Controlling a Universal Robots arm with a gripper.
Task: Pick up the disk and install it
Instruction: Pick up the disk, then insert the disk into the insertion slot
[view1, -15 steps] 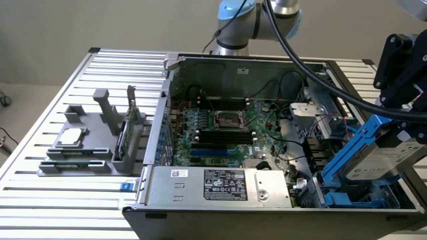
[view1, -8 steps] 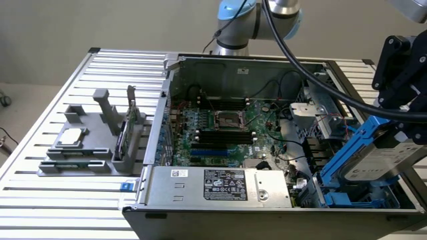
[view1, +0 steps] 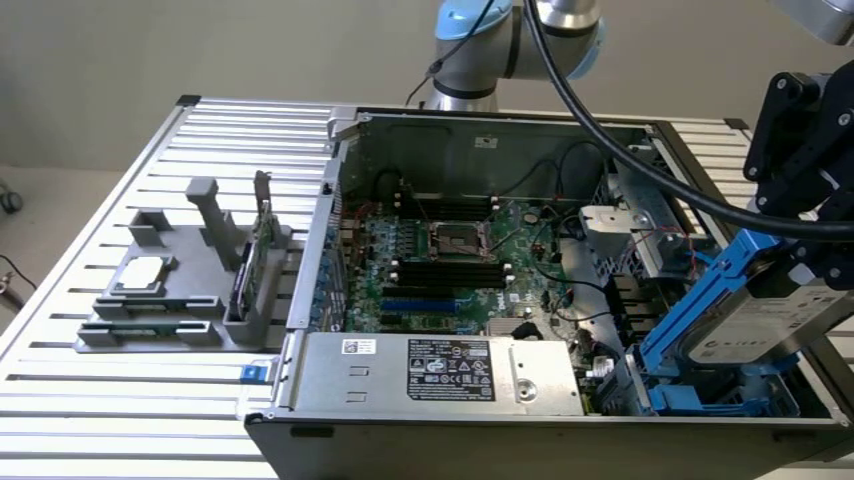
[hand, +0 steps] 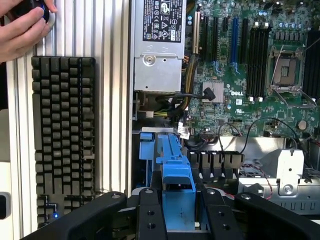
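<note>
Tool (hand: 179, 212) clamped on tilted disk (view1: 771, 318), upper end hidden, above open computer case (view1: 441, 450)

A slatted aluminium table (view1: 80, 400) carries an open computer case (view1: 534, 445) lying on its side. Inside it a green motherboard (view1: 534, 260) lies flat, with a metal-framed processor socket (view1: 454, 240) near its middle. Black memory slots (view1: 451, 274) sit just beside the socket, and a blue slot (view1: 416, 300) lies between them and a silver power supply (view1: 427, 375). The supply bears a printed label and fills the case's near corner. At the exterior view's left of the case, a grey holder (view1: 147, 338) bears a small square processor chip (view1: 144, 272) and an upright green circuit card (view1: 274, 235). A black keyboard (hand: 62, 135) lies on the table beside the case
</note>
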